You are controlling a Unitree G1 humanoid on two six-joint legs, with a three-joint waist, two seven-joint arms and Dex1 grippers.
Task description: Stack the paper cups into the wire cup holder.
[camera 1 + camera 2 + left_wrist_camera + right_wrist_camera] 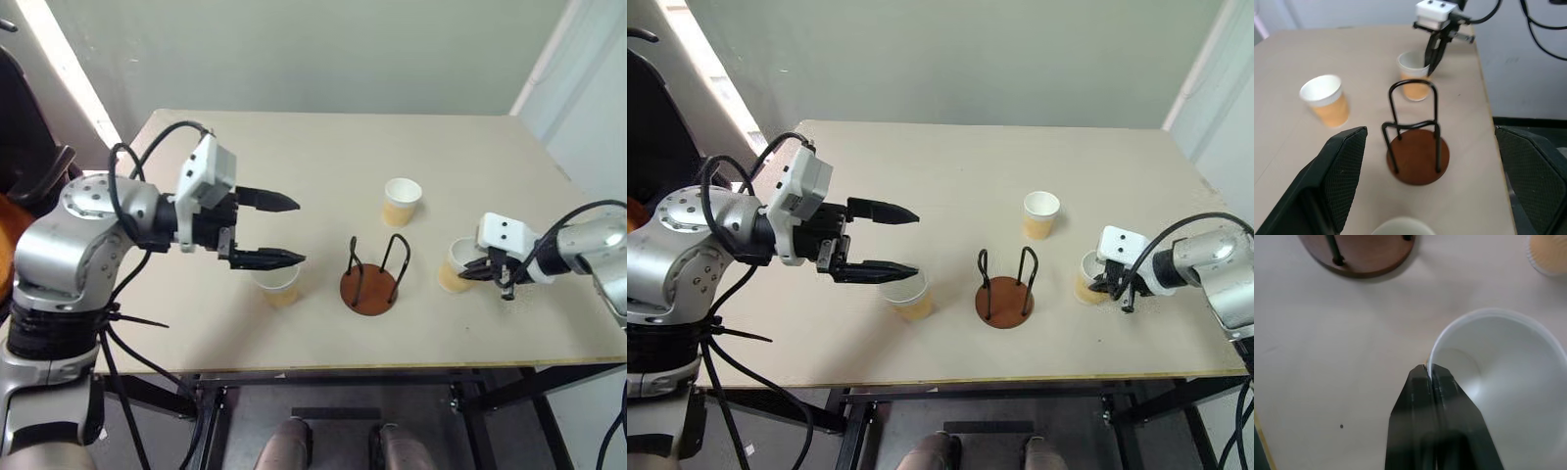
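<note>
The wire cup holder (370, 284) stands empty near the table's front middle, black loops rising from a reddish-brown disc. One paper cup (402, 201) stands upright behind it. A second paper cup (454, 267) stands just right of the holder, and my right gripper (477, 271) is shut on its rim; in the right wrist view the fingers (1436, 396) pinch the white wall of that cup (1508, 362). A third paper cup (277, 285) stands left of the holder. My left gripper (300, 231) hovers open above it, pointing right toward the holder, with nothing between its fingers.
The beige table (294, 147) has its right edge close behind my right arm and its front edge just below the holder. A dark chair-like object (24, 137) stands off the table's left side. A pale wall runs behind the table.
</note>
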